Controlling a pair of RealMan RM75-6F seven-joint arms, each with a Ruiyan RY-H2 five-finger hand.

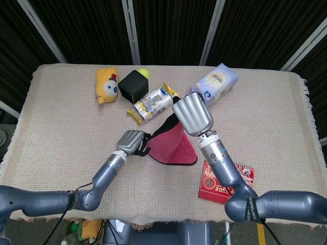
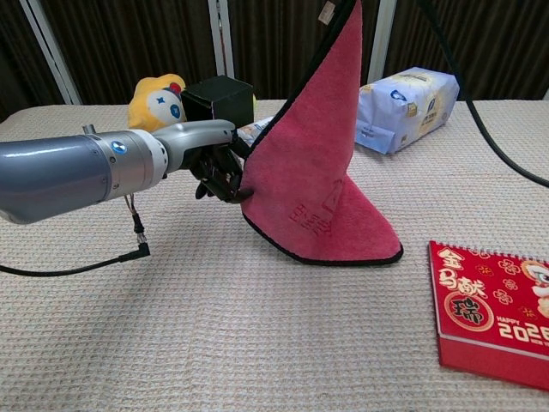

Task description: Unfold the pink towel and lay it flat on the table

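Two hands: both on the pink towel (image 2: 322, 176)
Right hand (image 1: 192, 113): pinching top corner, towel hanging to table
Left hand (image 2: 221, 170): clamped on left edge, lower
Long axis: near-vertical, awaiting sideways spread

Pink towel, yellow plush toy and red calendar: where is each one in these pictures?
pink towel (image 2: 319, 184), chest view, middle of the hanging cloth
yellow plush toy (image 1: 106, 85), head view, its face
red calendar (image 2: 493, 311), chest view, its cover
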